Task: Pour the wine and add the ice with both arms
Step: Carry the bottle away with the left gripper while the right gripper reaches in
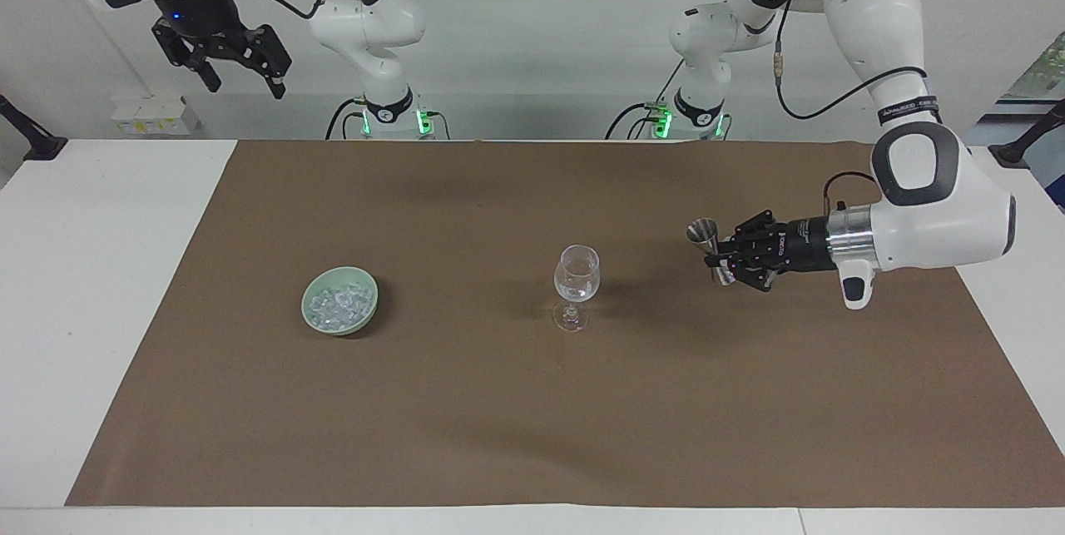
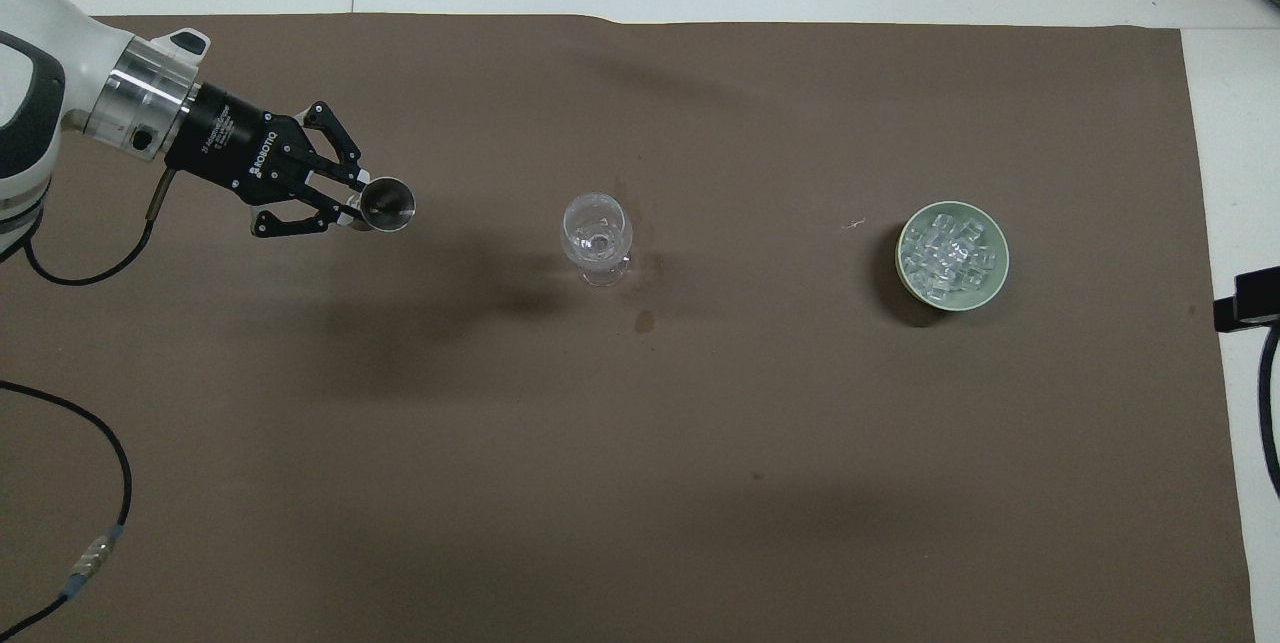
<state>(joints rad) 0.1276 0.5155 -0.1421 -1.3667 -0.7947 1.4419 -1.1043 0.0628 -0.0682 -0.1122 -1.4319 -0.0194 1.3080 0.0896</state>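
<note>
Wine looked poured: your left jaws were clamped on the upright jigger, well clear of the glass. Ice sat untouched in its bowl, with your right jaws spread, empty, high above the counter.

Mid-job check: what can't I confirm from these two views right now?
- Liquid level in the stemmed glass: clear on clear in both views.
- Anything left inside the metal jigger in the left gripper: overhead view shows only a reflective mouth.
- Right gripper: outside the overhead view's frame.
- Count of ice in the green bowl: pieces too small.
</note>
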